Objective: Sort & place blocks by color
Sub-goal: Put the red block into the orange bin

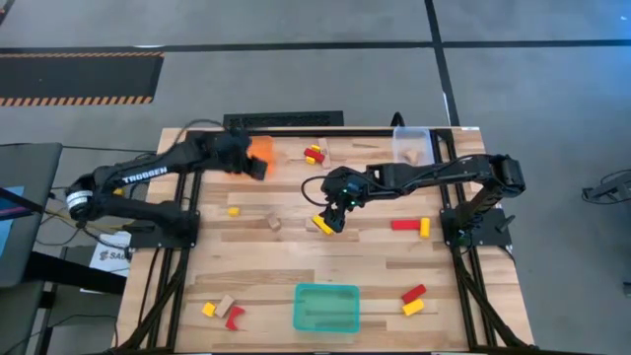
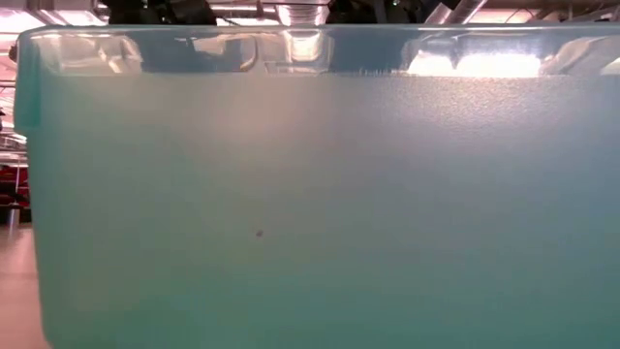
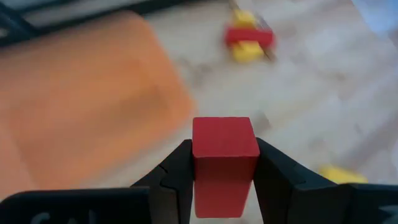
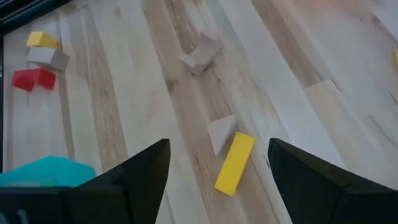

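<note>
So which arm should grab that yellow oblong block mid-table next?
The right. Its gripper hangs with jaws open directly over the yellow oblong block, beside a pale wooden wedge. The left gripper is busy, shut on a red block by the orange tray.

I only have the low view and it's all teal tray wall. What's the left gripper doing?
Observer: The left gripper is shut on a red block, next to the orange tray at the table's far edge.
Operator: And the right?
Observer: The right gripper is open, hovering above a yellow block near the table's middle.
Operator: Anything touching that yellow one?
Observer: A pale wood wedge lies right against it.
Operator: Is anything in the teal tray?
Observer: From above, the teal tray looks empty.
</note>
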